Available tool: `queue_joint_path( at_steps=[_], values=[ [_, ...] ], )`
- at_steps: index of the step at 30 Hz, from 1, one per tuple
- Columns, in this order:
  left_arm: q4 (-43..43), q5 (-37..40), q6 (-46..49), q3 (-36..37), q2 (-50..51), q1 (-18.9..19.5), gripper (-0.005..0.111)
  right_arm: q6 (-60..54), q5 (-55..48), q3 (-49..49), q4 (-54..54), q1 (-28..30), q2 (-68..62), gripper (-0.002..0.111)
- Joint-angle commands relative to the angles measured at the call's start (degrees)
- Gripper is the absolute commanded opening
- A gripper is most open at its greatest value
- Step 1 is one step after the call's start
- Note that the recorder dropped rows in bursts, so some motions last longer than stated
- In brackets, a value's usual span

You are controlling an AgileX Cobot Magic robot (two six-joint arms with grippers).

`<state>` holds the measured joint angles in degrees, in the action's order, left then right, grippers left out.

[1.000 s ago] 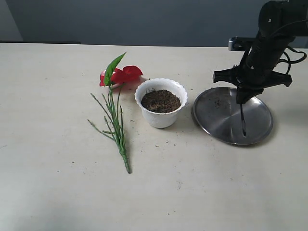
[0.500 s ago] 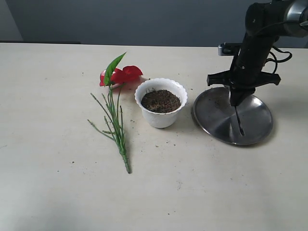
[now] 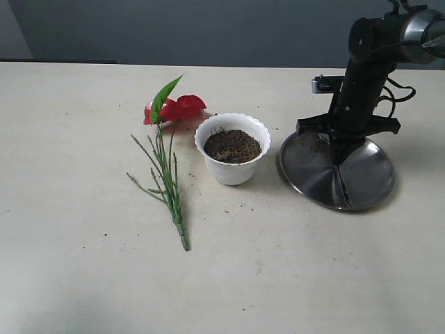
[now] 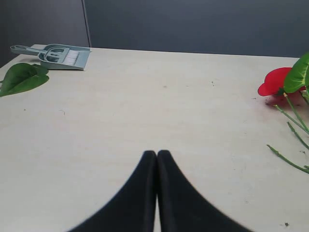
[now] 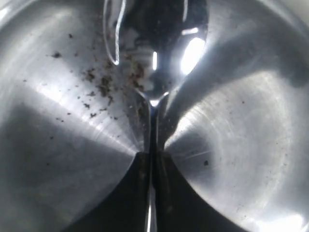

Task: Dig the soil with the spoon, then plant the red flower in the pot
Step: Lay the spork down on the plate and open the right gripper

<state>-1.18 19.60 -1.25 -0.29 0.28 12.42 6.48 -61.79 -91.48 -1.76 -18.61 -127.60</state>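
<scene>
Soil [image 3: 231, 145] looks dug; right end effector [image 5: 152, 157] grips the spoon [image 5: 154, 53] at the plate [image 3: 372, 177], left end effector [image 4: 157, 155] clenched empty; flower [image 3: 174, 109] lies unplanted.

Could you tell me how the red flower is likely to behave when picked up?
The red flower probably flexes, since its long stems are thin and splayed. It looks light. The bloom at one end may tip it.

Open table [image 3: 313, 278] in front, flower [image 3: 174, 109] lying left of the pot [image 3: 233, 172], plate [image 3: 309, 170] just beside its right, right gripper [image 3: 338, 157] low over the plate
</scene>
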Motion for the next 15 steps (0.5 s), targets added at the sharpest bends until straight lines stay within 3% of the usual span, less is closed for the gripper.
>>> queue_joint_path(
  at_steps=[1,15],
  values=[
    [-0.1,-0.4,0.0,0.3,-0.3,0.0,0.000,-0.4,-0.4,-0.5,0.1,0.3,-0.7,-0.001],
    [-0.1,-0.4,0.0,0.3,-0.3,0.0,0.000,-0.4,-0.4,-0.5,0.0,0.3,-0.8,-0.001]
  ],
)
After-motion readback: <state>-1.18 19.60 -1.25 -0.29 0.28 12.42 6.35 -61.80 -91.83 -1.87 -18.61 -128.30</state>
